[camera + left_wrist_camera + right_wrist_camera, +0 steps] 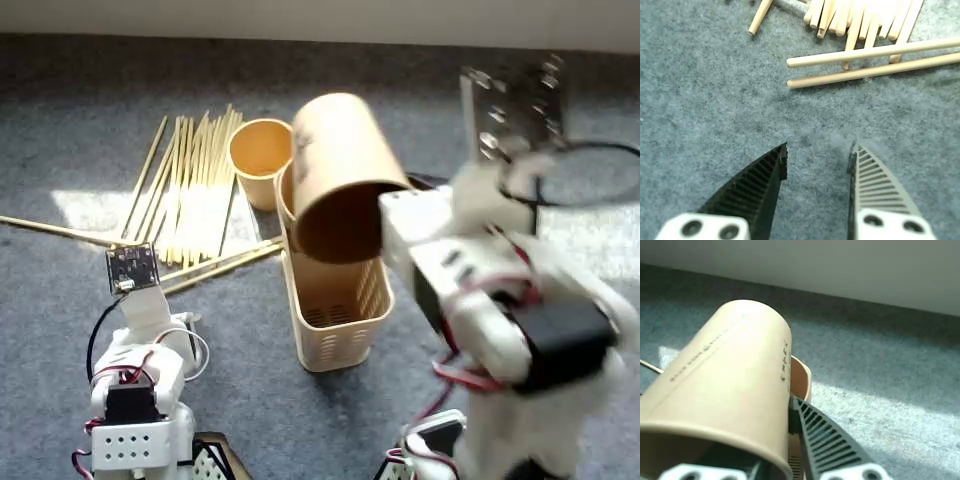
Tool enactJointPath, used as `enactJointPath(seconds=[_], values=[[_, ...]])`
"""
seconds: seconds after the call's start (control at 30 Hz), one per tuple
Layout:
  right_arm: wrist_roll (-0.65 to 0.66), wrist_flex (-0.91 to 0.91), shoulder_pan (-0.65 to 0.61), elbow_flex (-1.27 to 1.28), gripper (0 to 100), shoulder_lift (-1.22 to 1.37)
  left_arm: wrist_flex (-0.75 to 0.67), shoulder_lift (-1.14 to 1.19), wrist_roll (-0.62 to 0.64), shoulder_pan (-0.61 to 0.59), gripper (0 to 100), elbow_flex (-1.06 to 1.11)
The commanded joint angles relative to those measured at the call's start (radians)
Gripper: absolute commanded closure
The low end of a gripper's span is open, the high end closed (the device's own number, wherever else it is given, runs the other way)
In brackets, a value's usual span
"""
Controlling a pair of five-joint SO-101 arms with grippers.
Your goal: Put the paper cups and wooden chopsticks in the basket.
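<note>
A paper cup (335, 165) is gripped by the right pincer (790, 432), which is clamped on the cup's wall at the mouth, 1 finger outside and the other apparently inside. The cup is carried tilted, mouth toward the arm, over the far end of the basket (340, 325). The left pincer (817, 150) is held open just above the bare table (700, 100), near 2 chopsticks (870, 62) that lie apart from the main chopstick spread (190, 190).

Several slips can be foreseen. If the paper cup is released at this tilt, the basket's rim may be struck and the cup may roll off onto the table. The cup looks wide against the narrow basket, so it may be left jammed across the top. Its thin wall could be creased by the grip. The light basket could be nudged or tipped by the arm. The round chopsticks lie flat on a soft surface, so they may be pushed along rather than caught.

In the part of the basket that can be seen, only the slatted floor is shown and no chopsticks. A 2nd cup (262, 150) stands upright on the table beside the spread and appears empty. The rim of a 3rd cup (284, 198) is seen just behind the held one; whether it stands inside the basket cannot be told.
</note>
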Motion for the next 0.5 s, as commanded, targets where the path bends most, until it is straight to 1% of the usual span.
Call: enactJointPath(seconds=[0.0, 0.1, 0.17, 0.33, 0.47], values=[[-0.071, 0.03, -0.077, -0.113, 99.4, 0.142, 0.005, -0.002, -0.005, 0.01, 79, 0.018], [-0.097, 0.033, -0.107, -0.188, 99.4, 0.213, 0.005, -0.002, -0.005, 0.008, 79, 0.018], [-0.104, 0.035, -0.105, -0.189, 99.4, 0.239, 0.005, -0.002, -0.005, 0.008, 79, 0.018], [-0.109, 0.036, -0.096, -0.104, 99.4, 0.203, 0.005, -0.002, -0.005, 0.008, 79, 0.018], [-0.103, 0.036, -0.093, 0.028, 99.4, 0.091, 0.005, -0.002, -0.005, 0.008, 79, 0.018]])
